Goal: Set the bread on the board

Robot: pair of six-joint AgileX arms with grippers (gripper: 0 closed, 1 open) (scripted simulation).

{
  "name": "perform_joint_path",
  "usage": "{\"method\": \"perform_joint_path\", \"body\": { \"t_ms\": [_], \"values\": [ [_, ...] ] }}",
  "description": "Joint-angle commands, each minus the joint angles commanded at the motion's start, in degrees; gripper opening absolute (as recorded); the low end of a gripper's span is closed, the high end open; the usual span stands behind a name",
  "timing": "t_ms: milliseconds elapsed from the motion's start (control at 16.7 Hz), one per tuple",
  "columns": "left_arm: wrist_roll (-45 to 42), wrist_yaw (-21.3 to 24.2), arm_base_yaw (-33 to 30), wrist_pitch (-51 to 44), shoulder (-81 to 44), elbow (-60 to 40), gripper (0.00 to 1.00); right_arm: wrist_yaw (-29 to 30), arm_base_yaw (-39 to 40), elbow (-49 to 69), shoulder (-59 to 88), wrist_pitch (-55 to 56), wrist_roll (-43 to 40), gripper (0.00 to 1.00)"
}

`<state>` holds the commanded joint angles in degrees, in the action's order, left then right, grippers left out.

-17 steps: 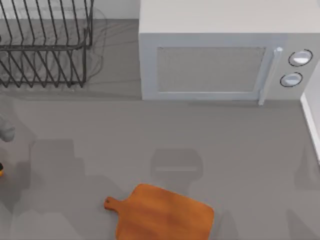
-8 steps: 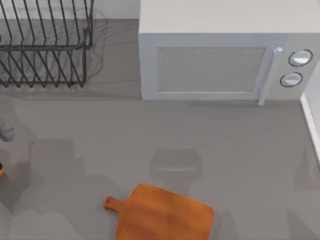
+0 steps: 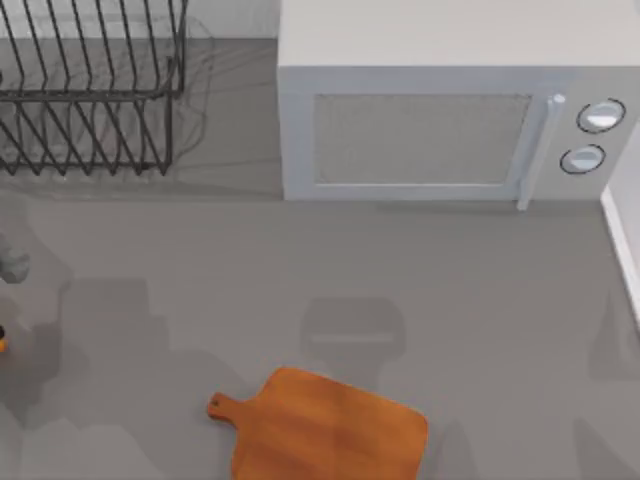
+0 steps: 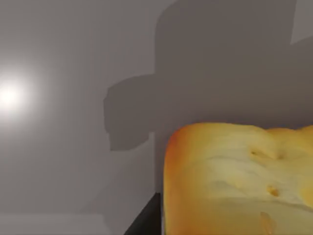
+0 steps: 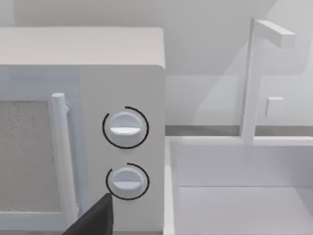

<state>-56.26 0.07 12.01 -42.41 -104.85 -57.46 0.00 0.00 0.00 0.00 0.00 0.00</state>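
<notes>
The bread [image 4: 239, 181], a golden-yellow chunk with a browner crust, looms close in the left wrist view above the grey table. My left gripper [image 4: 230, 230] is shut on it, with one dark finger [image 4: 145, 221] showing beside the loaf. In the top view a sliver of the bread [image 3: 2, 341] shows at the far left edge, below a grey part of my left arm [image 3: 12, 263]. The orange-brown board [image 3: 335, 432] lies flat at the front middle, handle pointing left, well to the right of the bread. My right gripper [image 5: 93, 220] is parked facing the microwave's knobs.
A white microwave [image 3: 420, 100] stands at the back, door shut. A black wire dish rack [image 3: 85, 90] is at the back left. A white sink basin [image 5: 239, 196] with a faucet [image 5: 254, 78] sits beside the microwave at the right.
</notes>
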Motion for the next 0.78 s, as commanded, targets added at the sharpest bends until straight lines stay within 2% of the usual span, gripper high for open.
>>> {"method": "perform_joint_path", "body": {
  "t_ms": [180,600,780],
  "values": [
    [-0.07,0.01,0.01,-3.93,1.29,-2.73,0.00,0.00,0.00,0.00,0.00,0.00,0.00,1.00],
    [0.19,-0.02,-0.16,-20.66,7.30,-12.75,0.00,0.00,0.00,0.00,0.00,0.00,0.00,1.00],
    [0.31,-0.03,-0.18,-22.71,8.41,-14.26,0.00,0.00,0.00,0.00,0.00,0.00,0.00,1.00]
  ]
}}
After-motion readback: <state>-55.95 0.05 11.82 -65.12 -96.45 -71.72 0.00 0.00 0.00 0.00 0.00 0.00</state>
